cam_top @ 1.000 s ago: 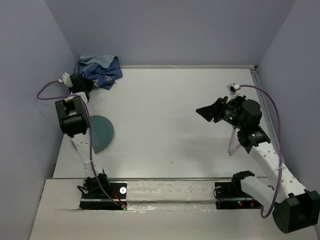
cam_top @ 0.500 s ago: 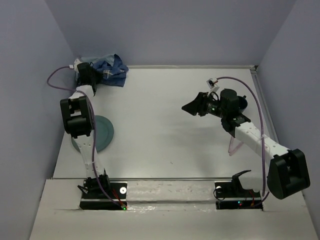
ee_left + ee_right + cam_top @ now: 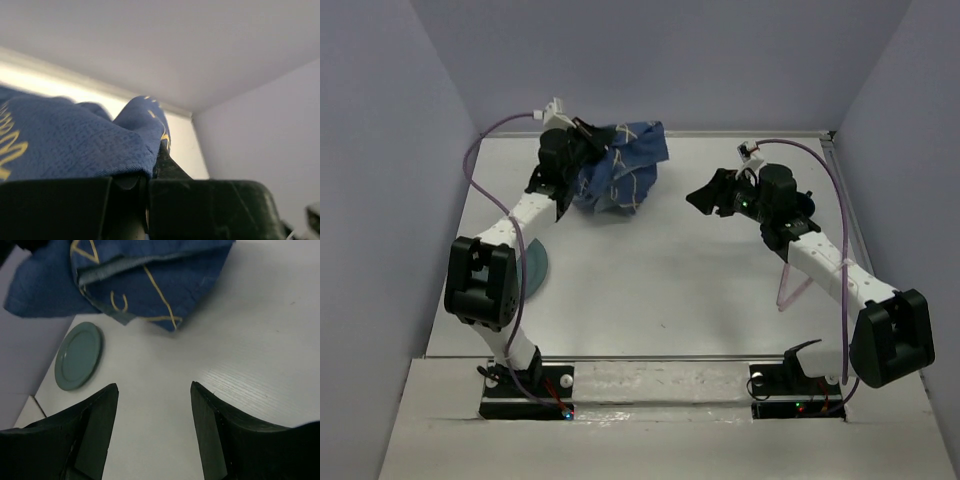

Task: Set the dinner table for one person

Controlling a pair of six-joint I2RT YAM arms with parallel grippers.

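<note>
Spreading step: left gripper (image 3: 582, 140) pinches the bunched blue mat (image 3: 620, 172) tight, right gripper (image 3: 706, 197) gapes empty beside it, and should catch a free edge next

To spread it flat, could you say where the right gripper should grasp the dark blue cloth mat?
Probably the dangling corner of the dark blue cloth mat, from the right: the left gripper pinches its opposite side, leaving that corner free above the white tabletop.

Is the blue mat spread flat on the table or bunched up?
Bunched. The blue mat hangs crumpled from the shut left tool above the dinner table; the right wrist view shows overlapping folds.
</note>
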